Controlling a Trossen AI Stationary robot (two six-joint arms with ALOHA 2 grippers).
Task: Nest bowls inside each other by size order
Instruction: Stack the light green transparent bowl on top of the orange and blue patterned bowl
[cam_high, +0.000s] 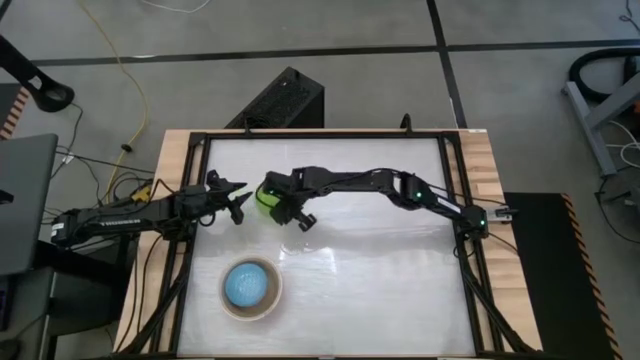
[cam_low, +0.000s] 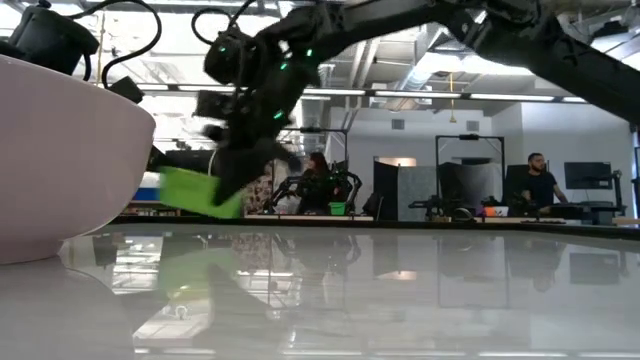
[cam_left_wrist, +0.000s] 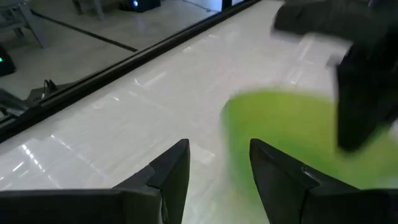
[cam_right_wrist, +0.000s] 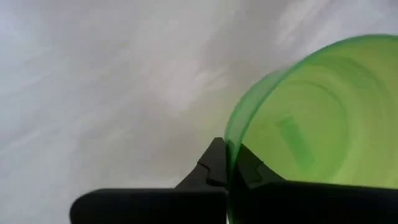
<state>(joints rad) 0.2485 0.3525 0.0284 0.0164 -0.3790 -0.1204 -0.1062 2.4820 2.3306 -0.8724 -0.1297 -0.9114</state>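
My right gripper reaches across from the table's right and is shut on the bright green bowl left of the table's middle. In the low view the green bowl hangs tilted, clear of the table. My left gripper is open and empty just left of the green bowl, which shows beyond its fingers in the left wrist view. The light blue bowl sits inside a larger pale bowl near the front edge. Whether one or two pale bowls lie under it, I cannot tell. My right gripper pinches the green bowl's rim, one finger inside the bowl and one outside its wall. The bowl is lifted clear of the table and tilted, hanging below and to the side of the fingers.
The pale bowl stack fills the left edge of the low view. The white tabletop has a dark frame along its edges. People sit at desks in the room behind the table.
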